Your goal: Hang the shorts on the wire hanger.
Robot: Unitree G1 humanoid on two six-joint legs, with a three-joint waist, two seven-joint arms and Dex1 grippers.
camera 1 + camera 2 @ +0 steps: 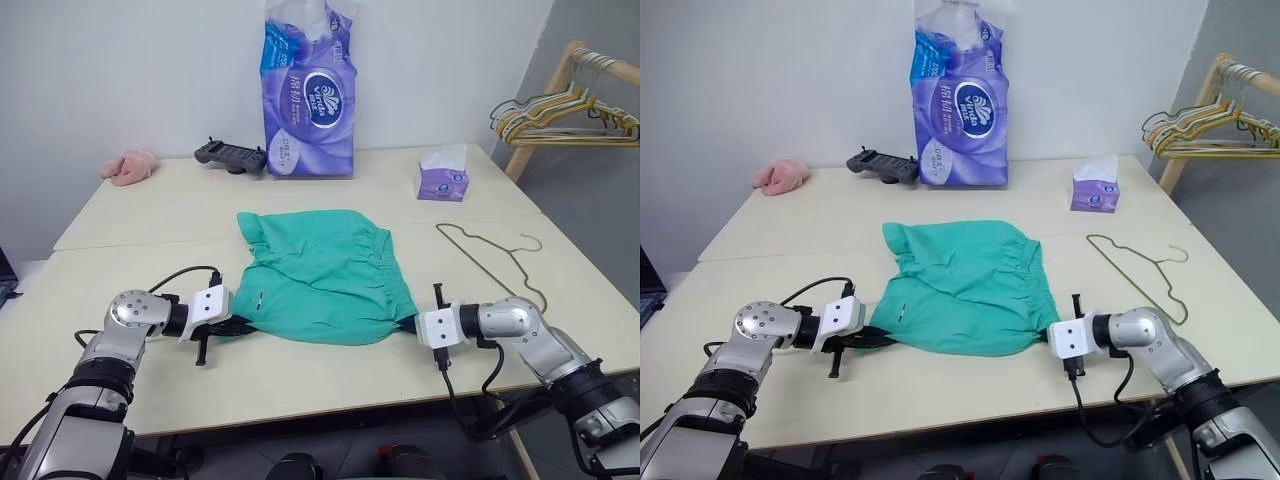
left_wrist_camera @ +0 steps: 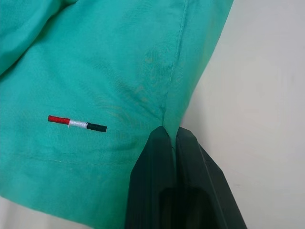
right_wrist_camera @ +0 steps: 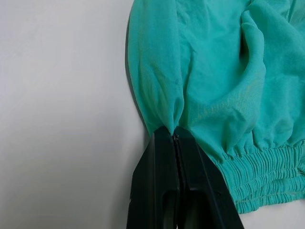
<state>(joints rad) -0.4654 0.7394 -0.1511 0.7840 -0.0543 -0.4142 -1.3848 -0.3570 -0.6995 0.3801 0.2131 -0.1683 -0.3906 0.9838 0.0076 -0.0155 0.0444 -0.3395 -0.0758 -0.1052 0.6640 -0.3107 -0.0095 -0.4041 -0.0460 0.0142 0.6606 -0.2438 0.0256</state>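
Shorts [image 1: 322, 275] flat on desk [image 1: 150, 240]; left gripper [image 2: 172, 136] clamped on left edge; right gripper [image 3: 174, 131] clamped on right edge; wire hanger [image 1: 492, 255] just right; tissue box [image 1: 442, 182] far right, tissue protruding.

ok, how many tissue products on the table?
2. A tall purple tissue pack stands at the table's far edge, centre; a small purple tissue box sits to its right, beyond the wire hanger.
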